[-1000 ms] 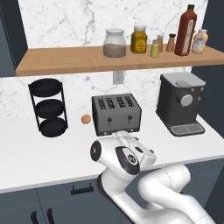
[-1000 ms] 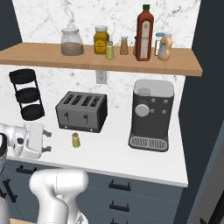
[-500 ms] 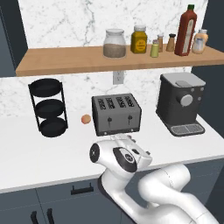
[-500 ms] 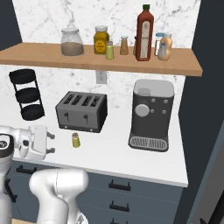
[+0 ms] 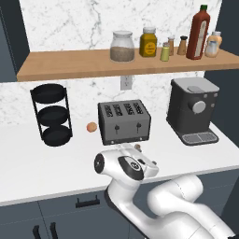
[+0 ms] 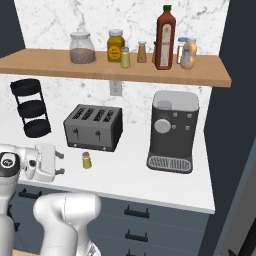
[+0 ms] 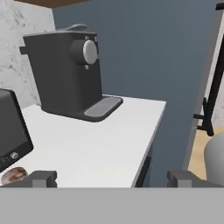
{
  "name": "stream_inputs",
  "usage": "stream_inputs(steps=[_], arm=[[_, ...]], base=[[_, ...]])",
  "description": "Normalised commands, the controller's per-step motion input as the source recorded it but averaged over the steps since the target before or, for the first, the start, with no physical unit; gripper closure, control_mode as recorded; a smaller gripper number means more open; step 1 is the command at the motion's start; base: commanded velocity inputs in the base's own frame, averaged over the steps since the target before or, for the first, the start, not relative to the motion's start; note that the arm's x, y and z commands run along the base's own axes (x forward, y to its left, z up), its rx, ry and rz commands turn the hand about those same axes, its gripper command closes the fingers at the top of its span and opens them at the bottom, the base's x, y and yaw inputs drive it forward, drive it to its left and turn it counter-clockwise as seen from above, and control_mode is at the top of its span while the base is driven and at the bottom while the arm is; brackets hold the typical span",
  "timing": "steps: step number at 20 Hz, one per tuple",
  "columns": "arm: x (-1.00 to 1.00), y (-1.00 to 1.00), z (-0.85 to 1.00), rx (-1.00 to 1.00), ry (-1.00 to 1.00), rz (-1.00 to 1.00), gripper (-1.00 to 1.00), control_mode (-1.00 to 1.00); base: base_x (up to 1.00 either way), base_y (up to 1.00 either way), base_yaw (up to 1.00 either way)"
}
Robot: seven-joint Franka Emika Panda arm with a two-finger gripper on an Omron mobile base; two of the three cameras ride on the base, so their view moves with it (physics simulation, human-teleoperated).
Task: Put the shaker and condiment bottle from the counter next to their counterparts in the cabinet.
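Shaker (image 6: 87,160) on counter (image 6: 130,170), tool (image 6: 60,163) wide apart beside it

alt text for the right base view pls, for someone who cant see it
A white robot arm's open gripper hovers just left of a small yellow-green shaker on a white counter, in front of a toaster and beside a coffee machine. Above, a wooden shelf holds jars, small shakers and a tall red bottle.

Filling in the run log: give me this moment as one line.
gripper: open, empty | shaker: upright on counter, ungrasped | condiment bottle: on cabinet | next: likely grasp shaker
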Motion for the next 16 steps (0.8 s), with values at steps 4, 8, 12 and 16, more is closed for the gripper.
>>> stream_inputs(steps=[4, 8, 12, 16], arm=[[0.14, 0.04, -0.01, 0.00, 0.01, 0.00, -1.00, -1.00], [0.30, 0.00, 0.00, 0.00, 0.00, 0.00, -1.00, -1.00], [0.22, 0.00, -0.04, 0.00, 0.00, 0.00, -1.00, -1.00], [0.13, 0.00, -0.07, 0.00, 0.00, 0.00, -1.00, -1.00]], base=[[0.00, 0.00, 0.00], [0.00, 0.00, 0.00], [0.00, 0.00, 0.00], [0.00, 0.00, 0.00]])
